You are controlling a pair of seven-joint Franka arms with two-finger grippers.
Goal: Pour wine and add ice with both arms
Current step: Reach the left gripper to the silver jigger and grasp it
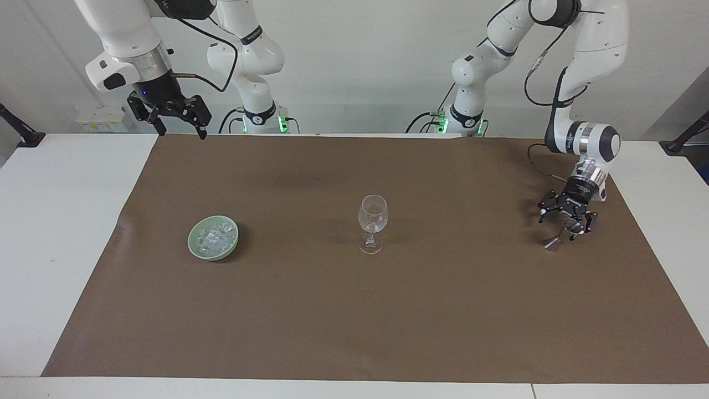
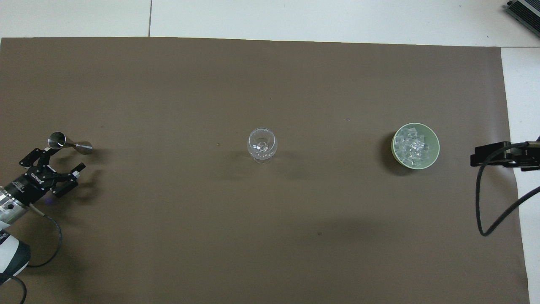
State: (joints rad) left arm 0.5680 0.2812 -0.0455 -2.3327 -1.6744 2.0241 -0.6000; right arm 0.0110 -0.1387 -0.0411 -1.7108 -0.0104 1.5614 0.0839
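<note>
A clear stemmed wine glass [image 1: 372, 221] [image 2: 262, 145] stands mid-mat. Toward the right arm's end, a green bowl [image 1: 195, 246] [image 2: 436, 143] holds the ice [image 1: 213, 237] [image 2: 413, 145]. A small metal jigger [image 1: 554, 242] [image 2: 69, 143] stands toward the left arm's end. My left gripper [image 1: 566, 224] [image 2: 57, 160] is open and low, right beside the jigger's upper cup on the robots' side; I cannot tell whether they touch. My right gripper [image 1: 183, 133] waits open, high over the bowl's end of the mat. The wine is out of view.
A brown mat [image 1: 354, 321] [image 2: 270, 236] covers most of the white table [image 1: 61, 221]. A black part and a cable [image 2: 485, 202] of the right arm hang over the mat's edge beside the bowl.
</note>
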